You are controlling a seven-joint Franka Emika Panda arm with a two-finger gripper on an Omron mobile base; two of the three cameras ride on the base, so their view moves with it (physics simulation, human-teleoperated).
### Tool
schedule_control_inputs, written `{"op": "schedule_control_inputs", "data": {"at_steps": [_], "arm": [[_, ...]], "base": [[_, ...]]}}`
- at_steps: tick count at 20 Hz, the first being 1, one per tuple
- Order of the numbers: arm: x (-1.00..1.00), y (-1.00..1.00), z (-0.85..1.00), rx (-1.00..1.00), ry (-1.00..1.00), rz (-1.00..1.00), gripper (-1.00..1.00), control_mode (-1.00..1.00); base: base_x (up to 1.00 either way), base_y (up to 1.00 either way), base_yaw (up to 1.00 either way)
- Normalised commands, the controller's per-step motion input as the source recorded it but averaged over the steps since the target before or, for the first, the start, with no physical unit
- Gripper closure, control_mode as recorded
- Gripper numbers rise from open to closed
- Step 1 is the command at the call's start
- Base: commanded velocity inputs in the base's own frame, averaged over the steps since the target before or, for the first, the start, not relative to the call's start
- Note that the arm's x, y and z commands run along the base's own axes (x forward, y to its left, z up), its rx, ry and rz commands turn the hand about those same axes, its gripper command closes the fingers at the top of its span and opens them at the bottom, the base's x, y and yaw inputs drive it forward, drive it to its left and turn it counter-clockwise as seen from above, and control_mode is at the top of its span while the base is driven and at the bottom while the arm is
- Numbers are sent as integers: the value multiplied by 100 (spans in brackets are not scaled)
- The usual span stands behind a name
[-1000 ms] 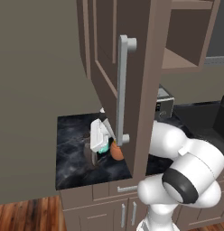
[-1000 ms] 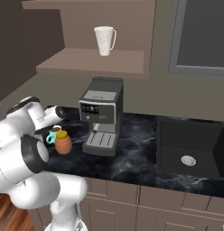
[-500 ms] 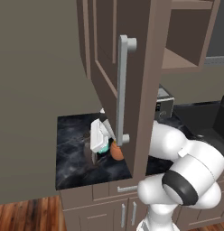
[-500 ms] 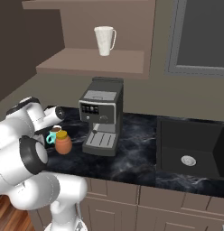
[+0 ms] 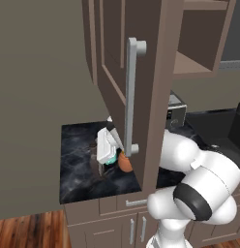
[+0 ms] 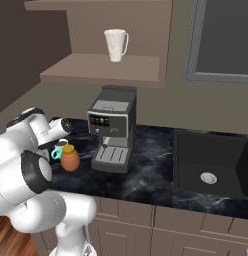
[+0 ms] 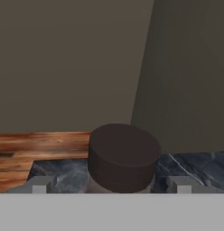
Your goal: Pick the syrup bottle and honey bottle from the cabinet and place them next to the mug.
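The syrup bottle's dark round cap [image 7: 123,155] stands upright between my gripper's [image 7: 110,186] two fingertips [image 7: 39,185], with a gap on each side of it, so the gripper is open around it. In the left base view the gripper [image 5: 104,149] hangs low over the dark marble counter [image 5: 78,164], with the teal mug [image 5: 111,158] and the orange honey bottle [image 5: 124,162] right beside it. The mug [image 6: 60,148] and the honey bottle [image 6: 70,159] stand close together. The brown cabinet door [image 5: 141,53] hangs open above.
The cabinet's long grey handle [image 5: 131,97] and door edge stand close over the arm. A coffee machine [image 6: 112,129] sits right of the mug, and a sink [image 6: 210,165] lies further right. A white cup [image 6: 116,45] rests on the shelf. Wood floor lies beyond the counter's edge.
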Motion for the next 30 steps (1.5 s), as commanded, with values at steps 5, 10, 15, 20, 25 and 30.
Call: {"op": "schedule_control_inputs", "data": {"at_steps": [5, 10, 15, 20, 25, 30], "arm": [[0, 0, 0, 0, 0, 0, -100, -100], [0, 0, 2, 0, -6, 0, -100, -100], [0, 0, 14, 0, -11, 0, -100, -100], [0, 0, 11, 0, -11, 0, -100, -100], [0, 0, 20, 2, -15, 0, -100, -100], [0, 0, 14, 2, -14, 0, -100, -100]], "base": [[0, 0, 0], [0, 0, 0], [0, 0, 0], [0, 0, 0], [0, 0, 0], [0, 0, 0]]}}
